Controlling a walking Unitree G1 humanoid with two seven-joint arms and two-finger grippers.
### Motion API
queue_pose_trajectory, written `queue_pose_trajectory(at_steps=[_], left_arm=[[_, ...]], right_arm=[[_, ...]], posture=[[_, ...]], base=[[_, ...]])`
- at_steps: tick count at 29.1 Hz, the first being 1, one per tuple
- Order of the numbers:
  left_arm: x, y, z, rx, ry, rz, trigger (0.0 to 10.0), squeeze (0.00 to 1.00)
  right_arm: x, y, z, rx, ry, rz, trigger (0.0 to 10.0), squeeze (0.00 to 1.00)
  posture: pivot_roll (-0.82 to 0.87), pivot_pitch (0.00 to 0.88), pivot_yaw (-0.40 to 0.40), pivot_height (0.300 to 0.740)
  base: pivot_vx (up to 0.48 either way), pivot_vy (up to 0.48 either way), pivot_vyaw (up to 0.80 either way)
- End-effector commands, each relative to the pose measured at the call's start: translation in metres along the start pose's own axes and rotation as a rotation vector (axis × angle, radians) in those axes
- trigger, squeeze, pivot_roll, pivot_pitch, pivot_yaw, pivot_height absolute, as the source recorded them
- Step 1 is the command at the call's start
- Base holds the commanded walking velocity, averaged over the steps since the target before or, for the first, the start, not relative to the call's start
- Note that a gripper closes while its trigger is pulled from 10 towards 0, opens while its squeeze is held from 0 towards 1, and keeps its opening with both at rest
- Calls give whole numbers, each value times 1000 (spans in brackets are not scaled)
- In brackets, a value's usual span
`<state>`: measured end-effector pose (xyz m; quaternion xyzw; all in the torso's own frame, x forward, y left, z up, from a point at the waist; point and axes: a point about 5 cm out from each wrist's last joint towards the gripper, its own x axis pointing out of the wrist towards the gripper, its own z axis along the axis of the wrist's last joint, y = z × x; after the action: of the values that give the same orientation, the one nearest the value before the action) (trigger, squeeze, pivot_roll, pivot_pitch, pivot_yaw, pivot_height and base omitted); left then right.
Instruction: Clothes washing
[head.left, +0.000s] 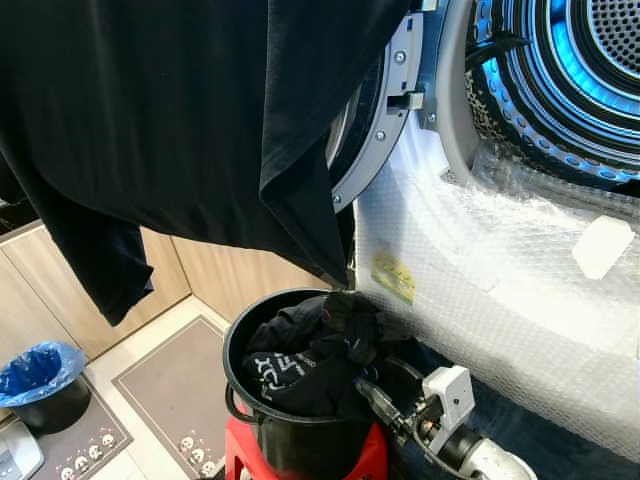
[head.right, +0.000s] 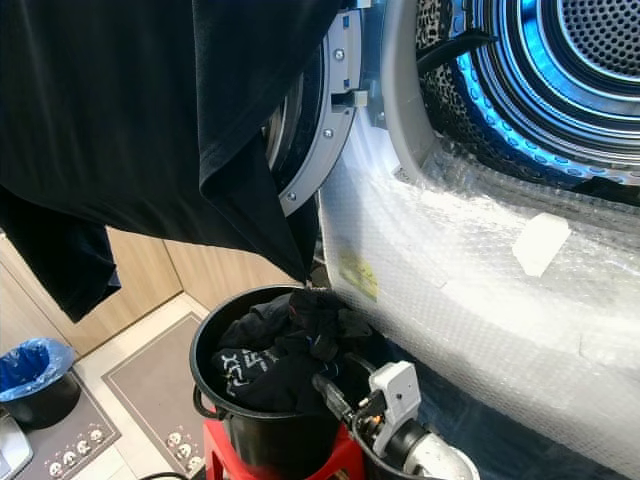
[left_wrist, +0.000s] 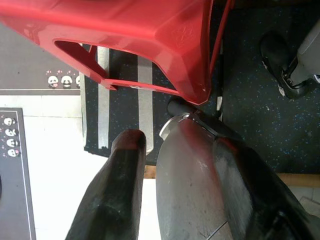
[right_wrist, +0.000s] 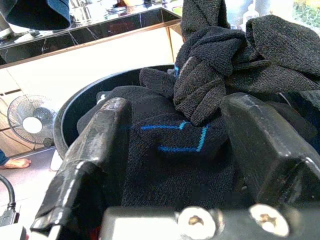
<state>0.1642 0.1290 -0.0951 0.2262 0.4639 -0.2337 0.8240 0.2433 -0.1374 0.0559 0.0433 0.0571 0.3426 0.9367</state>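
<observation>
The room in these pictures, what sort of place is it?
Probably a home laundry corner by a kitchen. A front-loading washer drum stands open, a black bucket of dark clothes sits on a red stool, and wooden cabinets line the wall.

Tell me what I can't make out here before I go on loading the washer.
- What holds up the hanging black shirt: cut off by the top edge in both eye views.
- Most of the washer door: covered by that shirt.
- How deep the clothes go in the bucket: the top pieces hide the rest.
- Drum contents: cropped at the top and right edges.
</observation>
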Motion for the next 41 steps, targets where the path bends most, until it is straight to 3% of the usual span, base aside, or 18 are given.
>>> queue_pose_trajectory(at_steps=[1, 41], left_arm=[[-2, -3, -12, -8, 48, -15, 10000, 0], [-2, -2, -13, -4, 49, -13, 10000, 0]], right_arm=[[3, 3, 7, -18, -15, 15, 10000, 0], [10, 8, 16, -25, -49, 41, 10000, 0]], posture=[[-219, 0, 63, 740], [-212, 0, 70, 740]], base=[[0, 0, 0], [0, 0, 0]])
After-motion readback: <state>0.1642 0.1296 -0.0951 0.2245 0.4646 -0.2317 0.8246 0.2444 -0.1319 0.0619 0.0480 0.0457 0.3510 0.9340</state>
